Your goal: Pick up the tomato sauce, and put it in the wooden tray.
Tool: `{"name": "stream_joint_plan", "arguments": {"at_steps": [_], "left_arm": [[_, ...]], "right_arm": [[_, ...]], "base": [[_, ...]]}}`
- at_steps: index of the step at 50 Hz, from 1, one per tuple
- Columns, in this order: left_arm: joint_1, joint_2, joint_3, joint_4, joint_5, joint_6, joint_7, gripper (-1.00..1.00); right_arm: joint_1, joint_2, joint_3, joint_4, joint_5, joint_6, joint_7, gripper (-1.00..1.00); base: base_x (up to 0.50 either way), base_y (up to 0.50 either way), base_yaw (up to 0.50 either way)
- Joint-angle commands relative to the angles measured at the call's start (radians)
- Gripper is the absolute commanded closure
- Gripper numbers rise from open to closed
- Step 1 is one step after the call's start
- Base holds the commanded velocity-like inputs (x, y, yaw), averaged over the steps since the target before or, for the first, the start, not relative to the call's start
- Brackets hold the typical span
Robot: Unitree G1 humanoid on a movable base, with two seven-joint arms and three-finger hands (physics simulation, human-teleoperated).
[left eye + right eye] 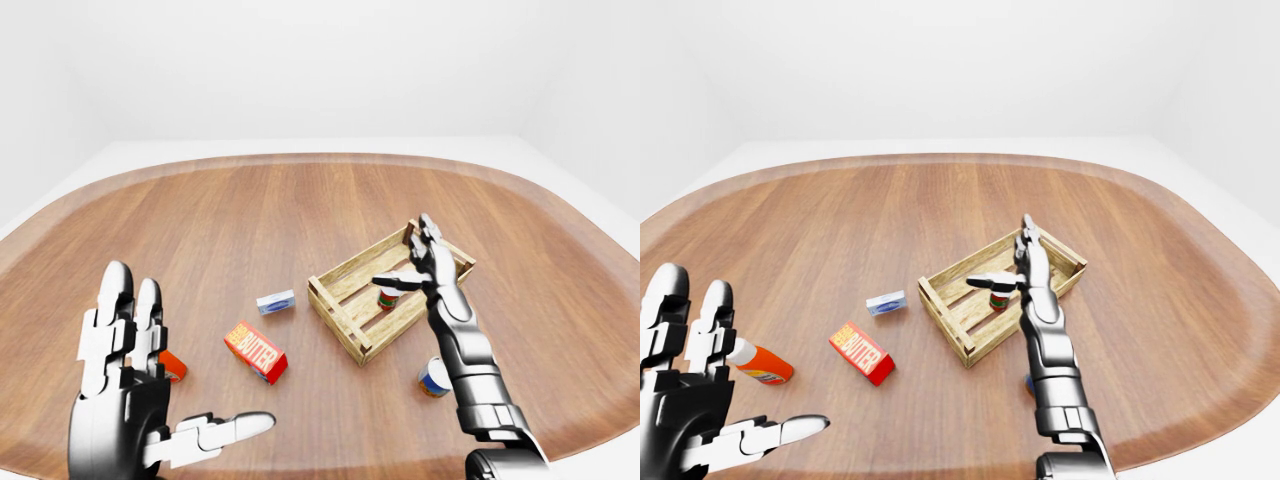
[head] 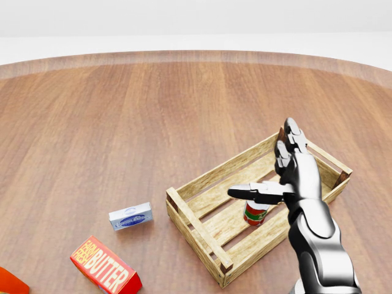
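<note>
The tomato sauce can (image 2: 255,214), red with a green band, stands upright on the slats inside the wooden tray (image 2: 195,228). My right hand (image 2: 272,174) hovers just above and to the right of the can, open. Its thumb (image 2: 248,193) reaches out over the can's top and its fingers (image 2: 293,142) point toward the tray's upper right corner. Nothing is in that hand. At the bottom left of the left-eye view my left hand (image 1: 180,370) is raised, open and empty, far from the tray.
A red butter box (image 2: 104,272) and a small white and blue box (image 2: 130,216) lie left of the tray. An orange-red bottle (image 1: 760,362) lies near my left hand. A blue-banded can (image 1: 433,378) stands beside my right forearm. The round table's edge curves along the top.
</note>
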Motion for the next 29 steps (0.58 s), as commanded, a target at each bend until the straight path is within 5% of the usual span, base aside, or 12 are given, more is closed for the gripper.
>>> {"name": "stream_joint_plan", "arguments": {"at_steps": [1,15,29], "left_arm": [[-0.004,0.007,-0.007,0.002,0.006,0.003,0.009,-1.00],[0.004,0.034,-0.036,0.000,0.020,-0.004,0.039,-1.00],[0.006,0.041,-0.042,0.001,0.021,-0.008,0.045,-1.00]], "right_arm": [[0.260,-0.001,-0.043,-0.329,0.241,0.000,0.237,-1.00],[0.433,-0.002,-0.103,-0.579,0.430,0.000,0.498,-1.00],[0.420,-0.013,-0.129,-0.590,0.505,0.000,0.535,-1.00]], "base": [[0.00,0.00,0.00],[0.00,0.00,0.00],[0.00,0.00,0.00]]}}
